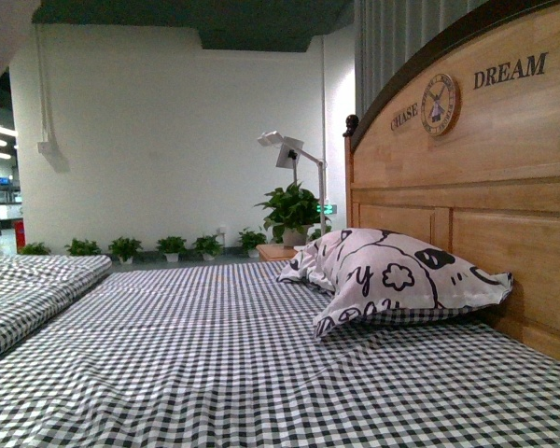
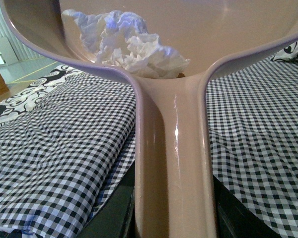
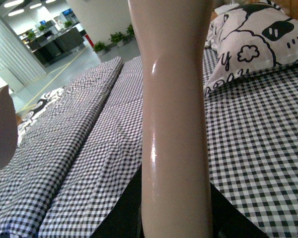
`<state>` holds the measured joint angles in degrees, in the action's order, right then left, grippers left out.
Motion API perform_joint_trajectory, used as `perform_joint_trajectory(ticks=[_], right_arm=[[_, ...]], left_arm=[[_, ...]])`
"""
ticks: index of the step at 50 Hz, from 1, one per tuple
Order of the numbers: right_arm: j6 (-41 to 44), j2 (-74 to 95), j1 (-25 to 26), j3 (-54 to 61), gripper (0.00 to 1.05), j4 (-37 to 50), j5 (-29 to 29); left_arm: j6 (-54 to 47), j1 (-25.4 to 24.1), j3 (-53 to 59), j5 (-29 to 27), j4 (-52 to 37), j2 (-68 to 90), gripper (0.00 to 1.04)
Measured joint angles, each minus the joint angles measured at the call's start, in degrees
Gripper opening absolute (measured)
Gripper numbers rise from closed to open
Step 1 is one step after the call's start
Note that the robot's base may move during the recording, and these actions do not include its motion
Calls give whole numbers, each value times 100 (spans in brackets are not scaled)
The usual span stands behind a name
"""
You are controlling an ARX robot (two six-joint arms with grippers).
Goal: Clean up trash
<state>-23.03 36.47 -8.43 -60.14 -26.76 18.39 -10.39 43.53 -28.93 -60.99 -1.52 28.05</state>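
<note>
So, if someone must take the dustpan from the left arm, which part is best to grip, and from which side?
Probably the long straight handle of the dustpan, gripped across its width from either side, near the pan. It is narrow and even there, while the pan is wide and curved. Keep it level: the crumpled tissue lies loose inside, close to the handle.

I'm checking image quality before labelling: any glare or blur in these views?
Left wrist: a glare streak on the dustpan handle; tissue sharp. Right wrist: a highlight down the handle. Front: pillow sharp, nearest sheet soft.
</note>
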Motion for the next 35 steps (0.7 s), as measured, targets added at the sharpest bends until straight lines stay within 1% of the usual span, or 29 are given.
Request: perform_joint_trajectory(ticks=[35], right_arm=[[142,-20,-17,0,18,-2,-42]], left_arm=[[131,13,13,-7,0,-9,25]])
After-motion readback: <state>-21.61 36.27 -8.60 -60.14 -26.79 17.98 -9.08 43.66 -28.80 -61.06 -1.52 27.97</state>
